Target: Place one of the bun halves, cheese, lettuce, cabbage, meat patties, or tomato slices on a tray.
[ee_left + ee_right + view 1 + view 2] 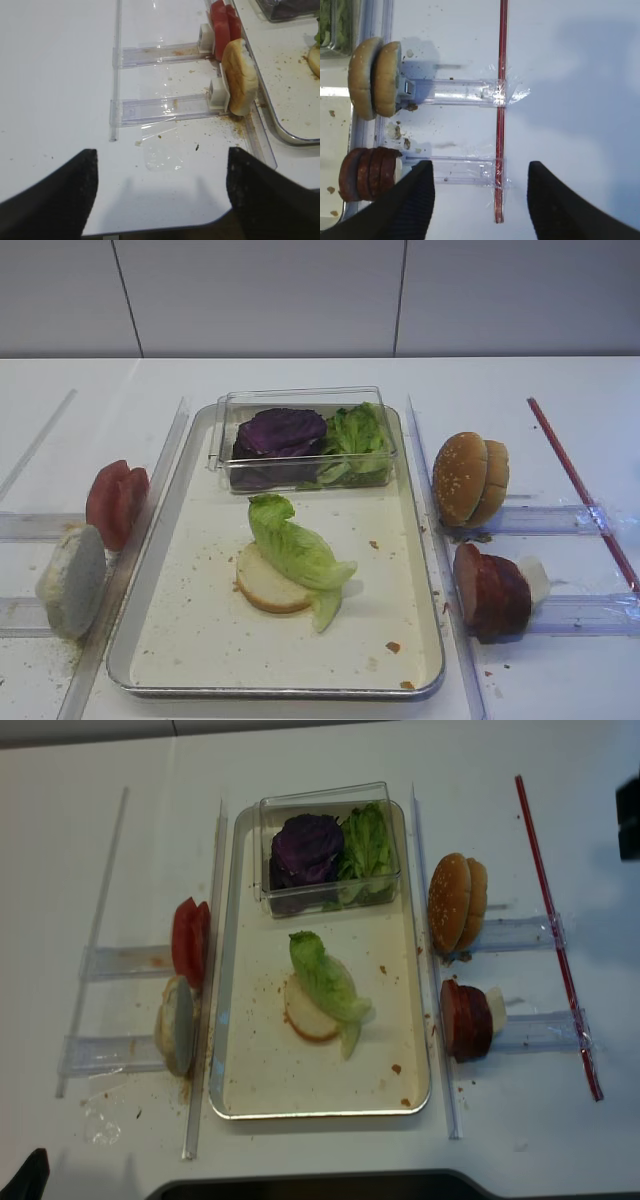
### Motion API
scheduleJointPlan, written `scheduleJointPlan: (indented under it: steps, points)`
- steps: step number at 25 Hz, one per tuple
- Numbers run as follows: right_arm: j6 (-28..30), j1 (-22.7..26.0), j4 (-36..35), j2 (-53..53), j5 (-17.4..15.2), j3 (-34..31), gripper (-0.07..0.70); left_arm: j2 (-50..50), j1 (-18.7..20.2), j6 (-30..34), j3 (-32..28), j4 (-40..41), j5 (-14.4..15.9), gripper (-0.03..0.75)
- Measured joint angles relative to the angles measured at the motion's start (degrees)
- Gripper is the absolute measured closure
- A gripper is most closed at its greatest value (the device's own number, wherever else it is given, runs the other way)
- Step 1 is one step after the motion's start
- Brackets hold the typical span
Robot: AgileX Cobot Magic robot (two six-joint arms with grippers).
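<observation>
On the silver tray lies a pale bun half with a lettuce leaf draped over it. Purple cabbage and more lettuce sit in a clear box. Tomato slices and a pale bun half stand on edge left of the tray. Sesame bun halves and meat patties stand on its right. Cheese is at the right end of the patties. My right gripper hangs open and empty beside the patties. Over bare table near the front edge, my left gripper is open and empty.
Clear plastic rails hold the food on both sides of the tray. A red strip is taped across the right rails. The clear box takes up the tray's far end. Crumbs dot the tray floor and table.
</observation>
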State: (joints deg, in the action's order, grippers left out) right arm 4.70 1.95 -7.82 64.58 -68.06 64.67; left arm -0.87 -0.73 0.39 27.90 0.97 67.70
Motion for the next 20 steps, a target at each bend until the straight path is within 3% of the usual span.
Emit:
scheduleJointPlan:
  steps: [12,20]
  points:
    - [-0.6,0.0,0.0,-24.1,3.3,-17.5,0.208,0.0,0.0,0.0,0.0,0.0,0.0,0.225]
    - [-1.9,0.0,0.0,-35.9,3.5,-26.1,0.208,0.0,0.0,-1.1,0.0,0.0,0.0,0.225]
